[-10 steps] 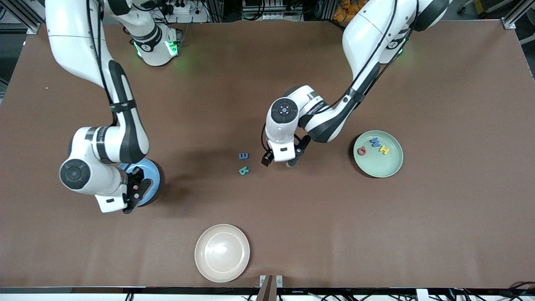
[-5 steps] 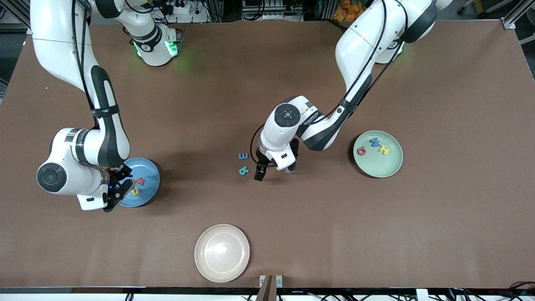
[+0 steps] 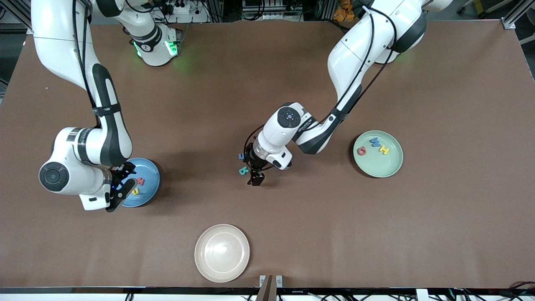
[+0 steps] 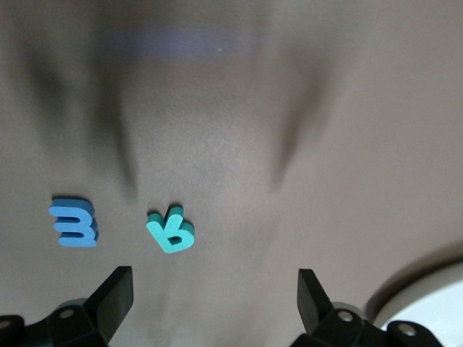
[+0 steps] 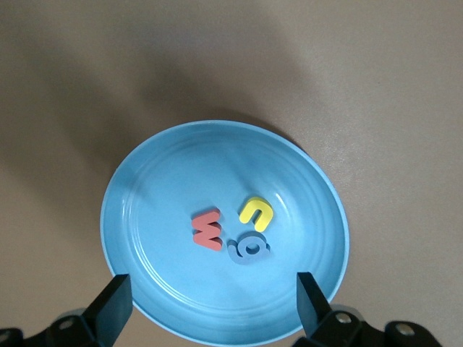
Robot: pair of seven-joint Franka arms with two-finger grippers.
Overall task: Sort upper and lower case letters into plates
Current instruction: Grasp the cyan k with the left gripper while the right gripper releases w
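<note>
Big brown table (image 3: 439, 217). Left gripper (image 3: 253, 172) wide open, holds nothing, over teal letter (image 4: 171, 231) and blue letter (image 4: 74, 223) mid-table. Right gripper (image 3: 121, 184) wide open, empty, over sky blue plate (image 5: 145, 181) with red, yellow, blue letters. Mint plate (image 3: 393, 165) near left arm's end holds three letters. Cream plate (image 3: 222, 252) nearest camera.

A robotics lab — aluminium framing (image 3: 515, 16), cabling — brown-covered table (image 3: 439, 217).

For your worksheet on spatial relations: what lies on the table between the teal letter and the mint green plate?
Only the left pincer hangs over that stretch of bare brown table between the teal letter and the mint green plate, seen in the front view.
</note>
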